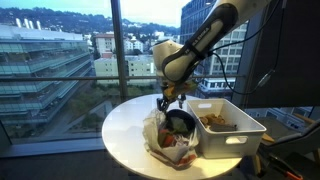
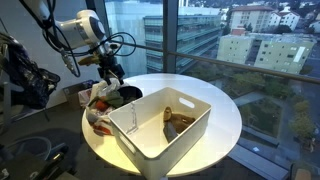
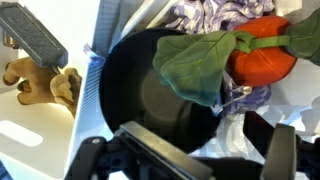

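the gripper [image 1: 170, 101] hung just above 1 black bowl [image 1: 180, 122], its 2 fingers [image 3: 95, 160] spread wide and grasping nothing. the bowl sat near the round table [image 2: 228, 118] edge, its rim pressed against the long wall of the white bin [image 2: 150, 142]. crumpled wrapping [image 1: 158, 136] crowded its other side, and an orange toy [image 3: 262, 60] with a green leaf [image 3: 195, 65] overlapped the rim. a brown toy [image 3: 35, 85] lay in the bin. bare tabletop showed beyond the bin in an exterior view.
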Tool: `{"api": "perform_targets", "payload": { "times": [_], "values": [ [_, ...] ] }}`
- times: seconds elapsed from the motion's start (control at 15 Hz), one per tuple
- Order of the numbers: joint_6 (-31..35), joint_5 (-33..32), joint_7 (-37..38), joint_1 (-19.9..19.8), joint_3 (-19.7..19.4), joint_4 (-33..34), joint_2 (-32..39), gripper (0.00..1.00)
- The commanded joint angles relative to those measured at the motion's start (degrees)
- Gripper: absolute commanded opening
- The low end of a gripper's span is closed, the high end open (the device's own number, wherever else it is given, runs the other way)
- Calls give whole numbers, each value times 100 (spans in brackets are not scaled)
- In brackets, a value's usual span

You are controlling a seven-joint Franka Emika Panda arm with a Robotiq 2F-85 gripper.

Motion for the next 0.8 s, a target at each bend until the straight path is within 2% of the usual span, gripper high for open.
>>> {"api": "perform_targets", "payload": {
  "times": [0.0,0.4,0.73],
  "values": [
    [-54,-288,496,-133,-158,-406,-527,100],
    [313,138,597,-502,82,-725,-920,100],
    [302,419,1373,-385,346,-368,-707,100]
  ]
}}
